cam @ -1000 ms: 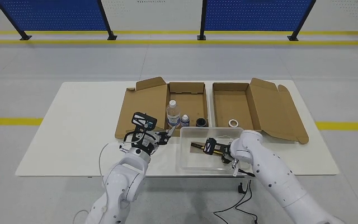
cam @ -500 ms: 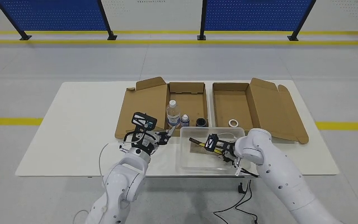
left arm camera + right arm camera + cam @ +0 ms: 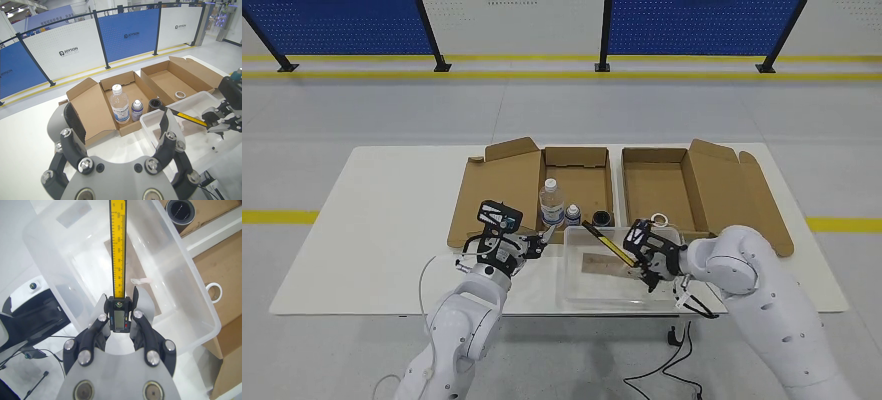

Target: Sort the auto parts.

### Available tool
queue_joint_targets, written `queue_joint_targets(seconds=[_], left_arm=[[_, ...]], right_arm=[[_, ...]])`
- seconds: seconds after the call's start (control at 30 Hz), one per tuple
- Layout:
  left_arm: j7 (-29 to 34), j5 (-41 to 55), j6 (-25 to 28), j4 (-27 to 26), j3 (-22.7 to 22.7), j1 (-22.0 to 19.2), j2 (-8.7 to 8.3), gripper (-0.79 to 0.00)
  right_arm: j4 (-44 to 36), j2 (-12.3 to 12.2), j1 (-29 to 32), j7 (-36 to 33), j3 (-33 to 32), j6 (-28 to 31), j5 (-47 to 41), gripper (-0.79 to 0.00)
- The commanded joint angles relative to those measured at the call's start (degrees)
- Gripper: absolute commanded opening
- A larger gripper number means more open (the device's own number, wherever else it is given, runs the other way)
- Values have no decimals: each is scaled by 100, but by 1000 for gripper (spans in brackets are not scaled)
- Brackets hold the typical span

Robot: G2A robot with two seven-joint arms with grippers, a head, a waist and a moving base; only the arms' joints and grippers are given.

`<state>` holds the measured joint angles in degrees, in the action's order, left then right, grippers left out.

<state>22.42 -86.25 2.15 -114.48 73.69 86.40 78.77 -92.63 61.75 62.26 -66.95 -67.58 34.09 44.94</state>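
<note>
My right gripper is shut on the black display head of a digital caliper, whose yellow scale sticks out over the clear plastic bin. From above, the caliper hangs slantwise over the bin's far edge, with my right gripper at its near end. My left gripper stands open and holds nothing; it is near the table's front, just left of the bin. The left wrist view shows the caliper in the right gripper.
Two open cardboard boxes lie behind the bin. The left box holds a clear bottle, a small spray can and a black cylinder. A white tape ring lies in the right box.
My right gripper has lifted the caliper and turned it, still over the bin. The left arm has kept still.
</note>
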Motion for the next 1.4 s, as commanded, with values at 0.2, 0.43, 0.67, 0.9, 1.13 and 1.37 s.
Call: queue_joint_targets(seconds=[0.2,0.43,0.67,0.9,1.13,1.37], left_arm=[[0,0,0,0,0,0,0,0],[0,0,0,0,0,0,0,0],[0,0,0,0,0,0,0,0],[0,0,0,0,0,0,0,0],[0,0,0,0,0,0,0,0],[0,0,0,0,0,0,0,0]], right_arm=[[-10,-64,131,136,-332,-364,-1021,-785],[196,-103,83,179,-406,-511,-1447,-785],[231,-130,90,581,-509,-749,-1606,-785],[298,-134,-6,1297,-740,-1239,-1803,-785],[461,-135,-266,2073,-963,-1843,-1542,-785],[1113,-70,-739,2953,-705,-2844,-399,-785]])
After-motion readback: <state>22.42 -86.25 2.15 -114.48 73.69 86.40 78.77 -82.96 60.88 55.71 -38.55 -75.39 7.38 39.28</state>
